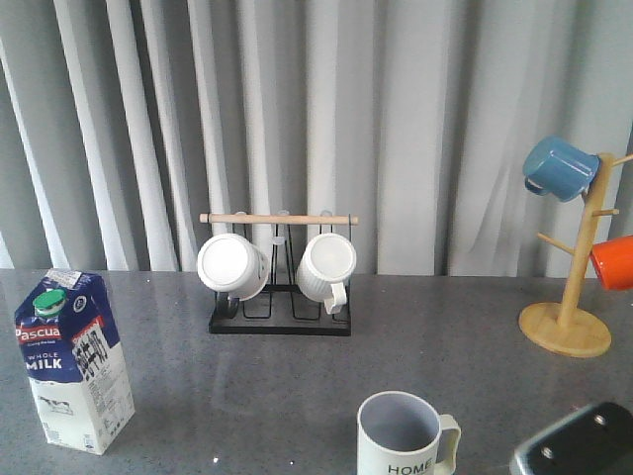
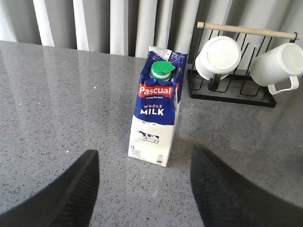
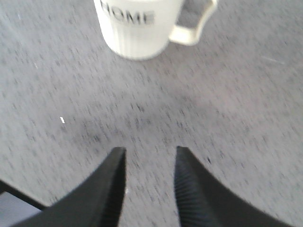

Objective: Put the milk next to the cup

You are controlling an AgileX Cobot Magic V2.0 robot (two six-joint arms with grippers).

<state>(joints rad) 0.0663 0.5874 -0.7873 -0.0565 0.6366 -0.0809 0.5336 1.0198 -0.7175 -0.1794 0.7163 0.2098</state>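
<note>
The milk [image 1: 74,361], a blue and white carton with a green cap, stands upright at the front left of the grey table. In the left wrist view the milk [image 2: 156,113] stands just beyond my left gripper [image 2: 143,150], which is part open, empty and apart from the carton. The cup [image 1: 401,435], a pale ribbed mug lettered "HOME", stands at the front centre-right with its handle to the right. In the right wrist view the cup [image 3: 137,28] is well ahead of my right gripper [image 3: 150,149], which is open and empty over bare table.
A black wire rack [image 1: 280,325] with a wooden bar holds two white mugs at the back centre. A wooden mug tree [image 1: 574,297] with a blue mug [image 1: 559,166] and an orange mug [image 1: 613,262] stands at the right. My right arm's body [image 1: 579,445] shows at the front right.
</note>
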